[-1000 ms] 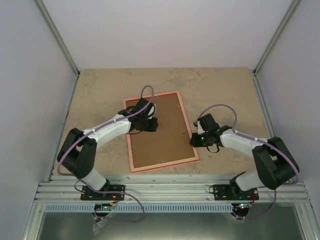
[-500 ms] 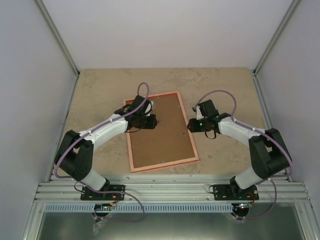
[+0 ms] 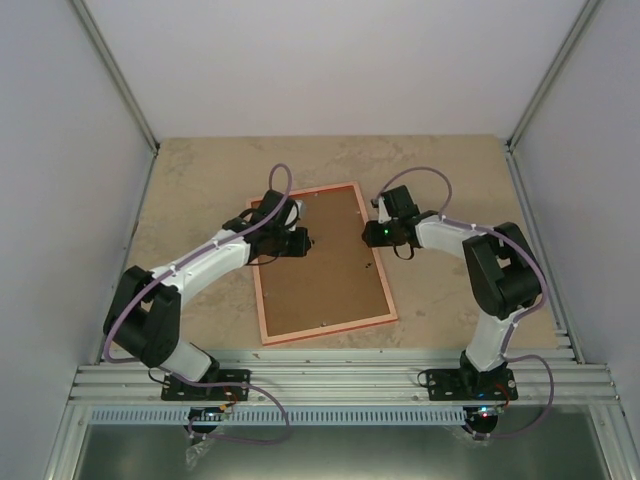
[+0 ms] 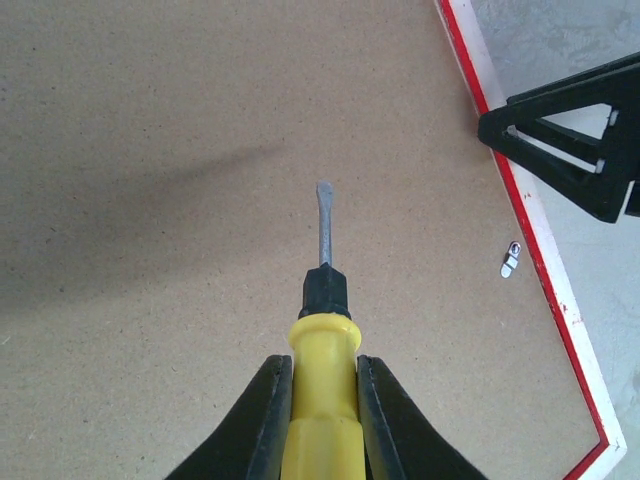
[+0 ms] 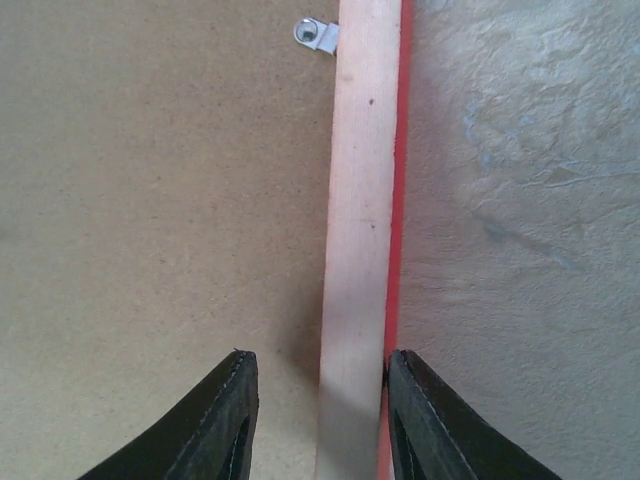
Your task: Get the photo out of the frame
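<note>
Two holds: left gripper (image 4: 322, 362) clamped on screwdriver (image 4: 322, 420), right gripper (image 5: 320, 358) parted astride the frame (image 5: 360, 200). Likely stiff, light; pinch at rim.

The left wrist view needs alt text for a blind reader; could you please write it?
The left gripper is shut on a yellow-handled screwdriver whose flat blade points out over the brown backing board of the face-down frame. A small metal clip sits by the frame's rim on the right, and the right gripper shows at the upper right.
</note>
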You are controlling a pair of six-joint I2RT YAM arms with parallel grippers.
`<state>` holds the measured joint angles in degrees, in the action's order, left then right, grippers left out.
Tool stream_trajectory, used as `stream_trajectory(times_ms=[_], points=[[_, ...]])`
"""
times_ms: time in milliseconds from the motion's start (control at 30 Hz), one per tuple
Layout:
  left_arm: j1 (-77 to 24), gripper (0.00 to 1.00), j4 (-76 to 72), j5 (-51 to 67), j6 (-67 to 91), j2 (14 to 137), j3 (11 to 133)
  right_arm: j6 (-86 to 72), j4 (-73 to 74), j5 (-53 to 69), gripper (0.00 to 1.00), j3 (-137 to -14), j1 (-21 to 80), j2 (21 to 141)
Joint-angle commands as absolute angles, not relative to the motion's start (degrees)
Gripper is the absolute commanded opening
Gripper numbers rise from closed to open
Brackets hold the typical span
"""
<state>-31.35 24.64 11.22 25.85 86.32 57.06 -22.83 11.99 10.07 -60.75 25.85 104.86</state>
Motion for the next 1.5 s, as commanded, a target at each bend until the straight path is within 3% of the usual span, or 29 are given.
stream_trajectory(times_ms=[0,567,1467], points=[[-30.9,0.00,24.7,11.2,26.5,85.1,57.7,-22.4,10.3,10.0,0.35,-61.7,25.6,106.9],[-30.9,0.00,22.7,13.5,25.6,92.2,65.8,-24.6,9.2,11.7,0.12,-56.3,27.2,104.9],[-30.9,0.00,21.5,13.5,23.2,108.6,79.5,-27.3,7.4,13.1,0.08,-52.8,30.7,104.5]])
